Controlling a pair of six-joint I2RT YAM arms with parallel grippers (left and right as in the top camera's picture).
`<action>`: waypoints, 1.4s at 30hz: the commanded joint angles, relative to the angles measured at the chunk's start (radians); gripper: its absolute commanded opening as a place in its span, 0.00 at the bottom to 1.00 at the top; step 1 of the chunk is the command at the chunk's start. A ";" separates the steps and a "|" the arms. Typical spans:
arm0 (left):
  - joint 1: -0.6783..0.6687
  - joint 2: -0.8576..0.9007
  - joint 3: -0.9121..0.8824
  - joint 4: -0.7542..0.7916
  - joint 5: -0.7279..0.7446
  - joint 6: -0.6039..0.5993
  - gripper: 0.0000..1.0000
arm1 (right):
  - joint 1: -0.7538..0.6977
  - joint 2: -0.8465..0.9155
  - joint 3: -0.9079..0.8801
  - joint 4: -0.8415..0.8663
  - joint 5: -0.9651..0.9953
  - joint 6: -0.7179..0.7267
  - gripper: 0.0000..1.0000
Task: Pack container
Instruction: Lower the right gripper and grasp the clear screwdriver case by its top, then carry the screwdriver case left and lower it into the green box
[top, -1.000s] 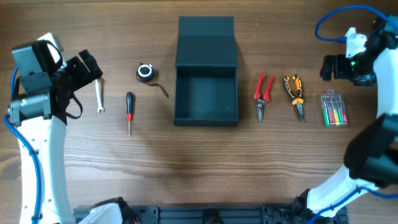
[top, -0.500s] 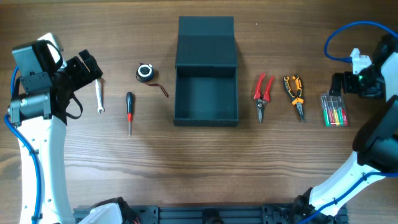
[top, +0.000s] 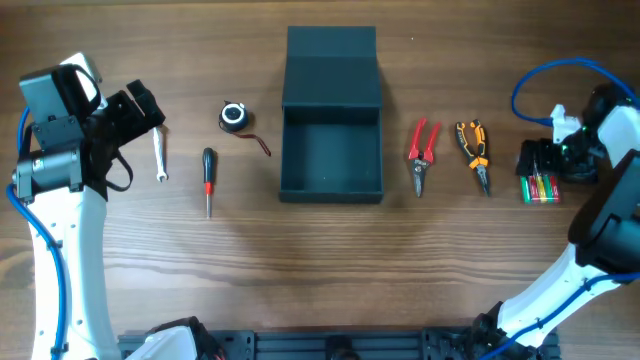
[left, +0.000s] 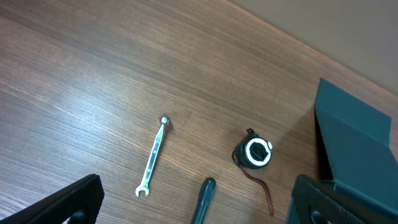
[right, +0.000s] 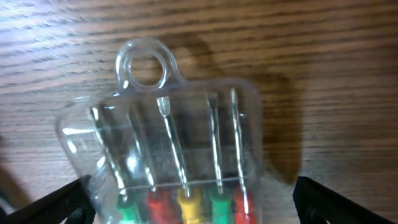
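One dark teal-green square container (top: 331, 150), open; one red-handled pliers (top: 422, 155); one orange-handled pliers (top: 473, 152); one silver wrench (top: 159, 157). Left claw (top: 143, 108), right claw (top: 542, 162): wide.

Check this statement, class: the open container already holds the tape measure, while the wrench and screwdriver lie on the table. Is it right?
No. The container is open but empty; the tape measure lies on the table beside it, as the overhead view shows. The wrench and screwdriver do lie on the table.

Readable text: none on any tool or surface
Container (top: 331, 150): no label or marking visible
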 joint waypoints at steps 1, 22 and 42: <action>0.006 0.005 0.024 -0.001 -0.010 0.016 1.00 | 0.037 0.009 -0.027 0.019 0.053 0.040 1.00; 0.006 0.005 0.024 -0.001 -0.010 0.016 1.00 | 0.073 0.009 -0.028 0.021 0.077 0.095 0.62; 0.006 0.005 0.024 -0.001 -0.010 0.016 1.00 | 0.170 -0.164 0.304 -0.232 -0.053 0.195 0.34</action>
